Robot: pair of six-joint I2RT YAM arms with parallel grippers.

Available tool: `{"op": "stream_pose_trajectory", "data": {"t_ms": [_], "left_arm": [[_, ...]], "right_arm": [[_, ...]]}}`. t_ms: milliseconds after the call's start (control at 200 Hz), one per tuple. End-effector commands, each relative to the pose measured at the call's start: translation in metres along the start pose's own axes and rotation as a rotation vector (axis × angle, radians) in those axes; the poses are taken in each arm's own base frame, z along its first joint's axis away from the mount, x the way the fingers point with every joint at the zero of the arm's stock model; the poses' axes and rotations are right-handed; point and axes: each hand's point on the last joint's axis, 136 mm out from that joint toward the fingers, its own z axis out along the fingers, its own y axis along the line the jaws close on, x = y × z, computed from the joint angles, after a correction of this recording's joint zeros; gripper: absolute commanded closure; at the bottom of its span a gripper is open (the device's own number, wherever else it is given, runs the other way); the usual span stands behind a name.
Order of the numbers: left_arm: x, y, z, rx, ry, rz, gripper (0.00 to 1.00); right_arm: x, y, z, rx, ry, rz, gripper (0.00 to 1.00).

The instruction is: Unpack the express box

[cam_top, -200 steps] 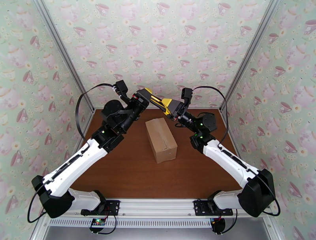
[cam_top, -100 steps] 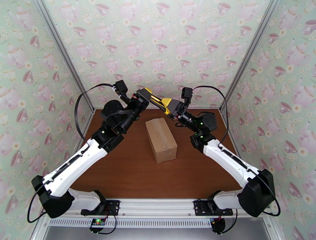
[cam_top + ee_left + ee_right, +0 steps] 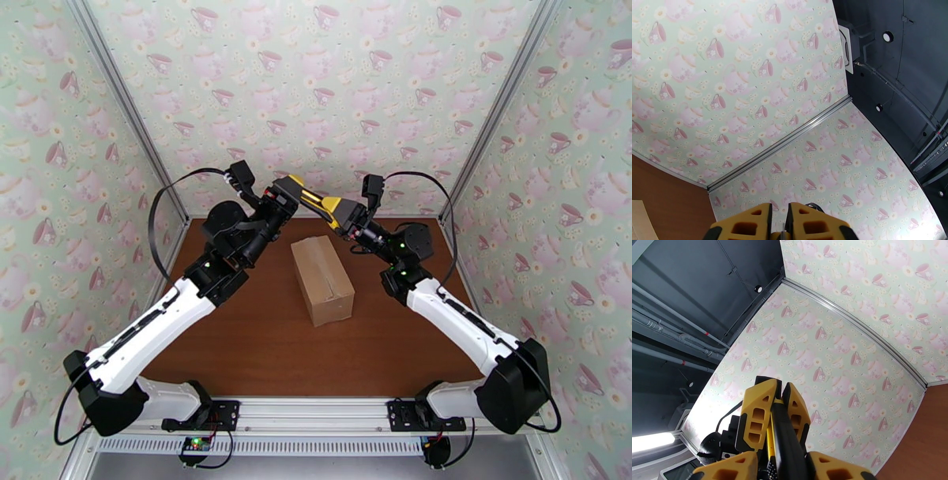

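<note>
Top external: express box (image 3: 322,278) lies long axis near-to-far; right jaws clamp tool (image 3: 786,437), left jaws' grip unclear.

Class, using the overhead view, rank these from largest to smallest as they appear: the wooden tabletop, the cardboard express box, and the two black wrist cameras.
1. wooden tabletop
2. express box
3. left wrist camera and right wrist camera: alike, so unranked; both sit nearer the lens than the box.

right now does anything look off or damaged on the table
Nothing spilled or broken. The express box sits skewed on the table, flaps shut, its top creased. The one odd sight: both grippers meet in the air beyond it, the right gripper clamped on a black-and-yellow tool that the left gripper flanks.
</note>
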Motion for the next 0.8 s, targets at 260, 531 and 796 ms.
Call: {"op": "stream_pose_trajectory", "data": {"t_ms": [260, 531, 796], "left_arm": [[0.013, 0.023, 0.002, -0.052, 0.015, 0.010, 1.00], [0.007, 0.036, -0.013, -0.099, 0.009, 0.013, 0.43], [-0.012, 0.049, -0.046, -0.155, -0.018, 0.040, 0.20]], "right_arm": [[-0.010, 0.025, -0.004, -0.031, -0.025, -0.044, 1.00], [-0.012, 0.004, -0.015, 0.072, -0.073, -0.067, 1.00], [-0.009, -0.021, -0.033, 0.270, -0.073, -0.164, 1.00]]}}
